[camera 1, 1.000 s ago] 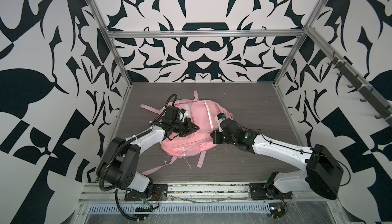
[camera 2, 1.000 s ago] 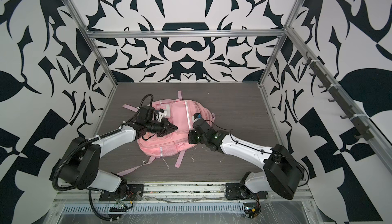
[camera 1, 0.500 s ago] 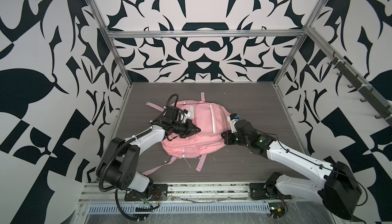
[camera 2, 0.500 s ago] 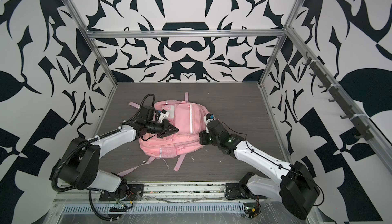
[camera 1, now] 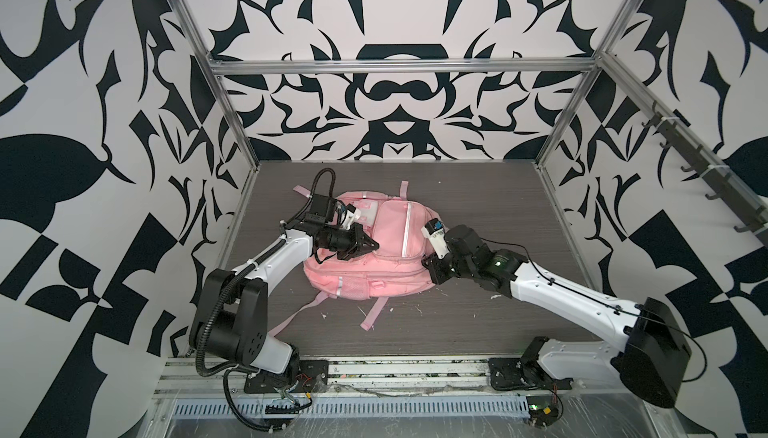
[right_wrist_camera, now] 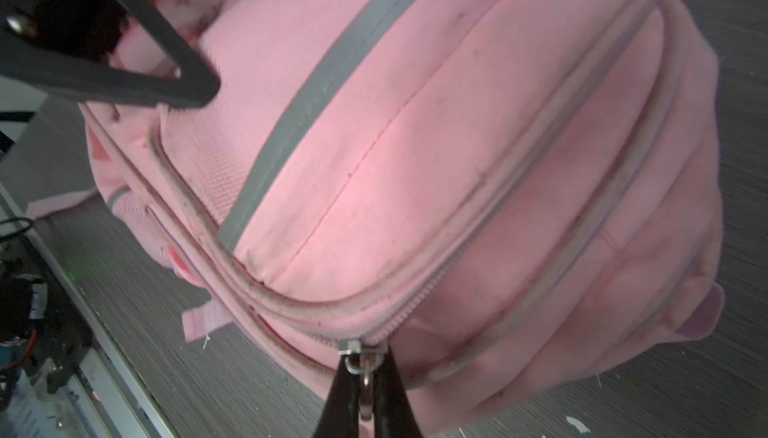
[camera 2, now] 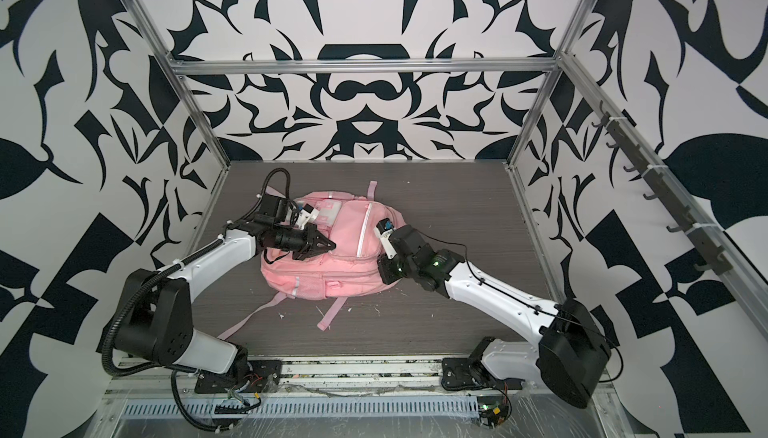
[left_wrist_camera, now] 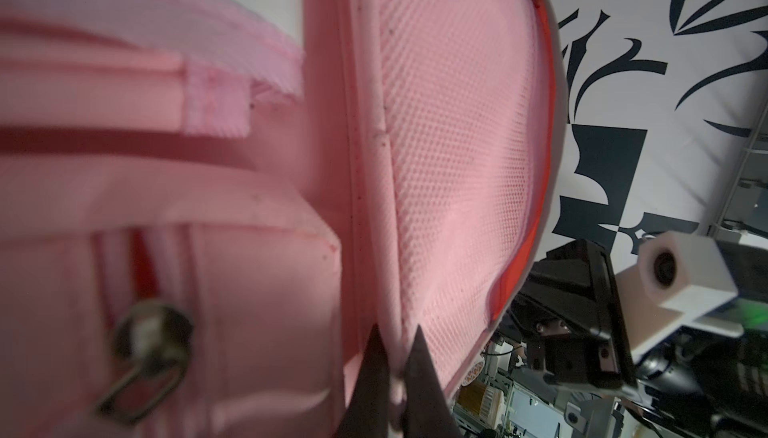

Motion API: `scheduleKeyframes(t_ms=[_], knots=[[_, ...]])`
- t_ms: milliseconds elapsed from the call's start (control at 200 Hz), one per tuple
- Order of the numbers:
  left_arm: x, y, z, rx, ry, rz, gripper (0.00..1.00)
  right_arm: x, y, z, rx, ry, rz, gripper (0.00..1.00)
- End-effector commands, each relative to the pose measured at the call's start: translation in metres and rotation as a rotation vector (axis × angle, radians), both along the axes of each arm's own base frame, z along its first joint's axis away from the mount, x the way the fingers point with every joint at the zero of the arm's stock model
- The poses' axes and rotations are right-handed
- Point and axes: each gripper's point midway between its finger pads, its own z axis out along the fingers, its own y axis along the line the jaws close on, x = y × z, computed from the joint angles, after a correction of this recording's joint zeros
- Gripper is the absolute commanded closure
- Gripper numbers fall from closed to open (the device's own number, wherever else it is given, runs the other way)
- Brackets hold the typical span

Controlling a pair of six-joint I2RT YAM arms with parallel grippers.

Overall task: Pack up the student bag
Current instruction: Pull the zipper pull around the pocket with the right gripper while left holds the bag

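At 6 o'clock, nearest the arm bases, the counter point(camera 1: 478, 332) carries only white crumbs and the near strap point(camera 1: 371, 316) trailing from the bag point(camera 1: 374, 267). Nothing is left out to pack, so I judge this a late step: zipping up. From these views I cannot tell for sure whether the zip is being shut or opened.

In the last second the right arm point(camera 1: 561, 294) swung out toward 3 o'clock. It has now come back in to the bag's corner, at about 4 o'clock of the bag. The bag turned with that pull, and its white strip point(camera 1: 406, 228), slanted a second ago, now runs nearly straight from 6 to 12. I read this as the slider being worked round the bend of its track while the soft bag is dragged along instead of lying quiet. That would be why a second grip is needed.

The right jaws are closed tight on the zip pull point(right_wrist_camera: 366, 378), which hangs from the slider point(right_wrist_camera: 350, 348) at the bag's edge.

Further in, the left jaws have hardly moved. They are closed too, pinching a piped seam point(left_wrist_camera: 384, 228) of the bag beside a mesh panel point(left_wrist_camera: 457, 166). They sit at about the middle of the bag, holding the fabric against the pull.

The bag lies flat on the counter with its front pocket up, a little toward 9 o'clock from the middle. The far strap point(camera 1: 404, 189) pokes out at 12.
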Motion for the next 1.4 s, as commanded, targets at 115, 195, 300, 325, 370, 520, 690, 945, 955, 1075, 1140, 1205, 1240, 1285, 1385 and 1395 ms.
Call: scheduleKeyframes(t_ms=[115, 195, 300, 325, 370, 520, 690, 945, 955, 1075, 1140, 1205, 1240, 1285, 1385, 1395], knots=[[0.02, 0.04, 0.018, 0.152, -0.127, 0.143, 0.43, -0.016, 0.048, -0.004, -0.083, 0.012, 0.13, 1.0], [0.002, 0.055, 0.019, 0.226, -0.098, 0.17, 0.14, -0.015, 0.07, 0.004, -0.045, 0.002, 0.157, 1.0], [-0.027, 0.078, 0.016, 0.328, -0.044, 0.229, 0.01, -0.016, 0.091, 0.013, -0.015, 0.0, 0.197, 1.0], [-0.032, 0.081, 0.015, 0.339, -0.03, 0.242, 0.01, -0.017, 0.096, 0.016, -0.01, -0.001, 0.209, 1.0], [-0.042, 0.083, 0.011, 0.332, 0.004, 0.26, 0.01, -0.018, 0.102, 0.018, -0.004, -0.001, 0.226, 1.0], [-0.054, 0.072, 0.003, 0.2, 0.076, 0.323, 0.09, -0.024, 0.12, 0.024, 0.023, 0.009, 0.273, 1.0], [-0.04, 0.062, 0.003, 0.126, 0.078, 0.345, 0.19, -0.034, 0.135, 0.021, 0.048, 0.036, 0.307, 1.0], [-0.024, 0.05, -0.006, 0.076, 0.122, 0.341, 0.49, -0.037, 0.143, 0.023, 0.063, 0.041, 0.31, 1.0], [-0.024, 0.049, -0.006, 0.076, 0.122, 0.34, 0.5, -0.037, 0.143, 0.024, 0.065, 0.04, 0.309, 1.0], [-0.022, 0.05, -0.012, 0.085, 0.132, 0.344, 0.57, -0.035, 0.142, 0.024, 0.071, 0.035, 0.29, 1.0], [-0.02, 0.049, -0.014, 0.084, 0.136, 0.342, 0.62, -0.035, 0.141, 0.023, 0.068, 0.037, 0.289, 1.0], [-0.019, 0.048, -0.016, 0.082, 0.14, 0.34, 0.75, -0.035, 0.14, 0.022, 0.065, 0.036, 0.285, 1.0], [-0.017, 0.048, -0.015, 0.082, 0.134, 0.34, 0.81, -0.034, 0.139, 0.022, 0.061, 0.035, 0.282, 1.0], [-0.014, 0.049, -0.012, 0.085, 0.12, 0.34, 0.88, -0.034, 0.138, 0.022, 0.055, 0.032, 0.276, 1.0], [-0.009, 0.053, -0.005, 0.102, 0.086, 0.339, 1.0, -0.031, 0.131, 0.023, 0.05, 0.023, 0.24, 1.0], [-0.008, 0.054, -0.005, 0.106, 0.082, 0.34, 1.0, -0.031, 0.13, 0.022, 0.047, 0.022, 0.238, 1.0]])
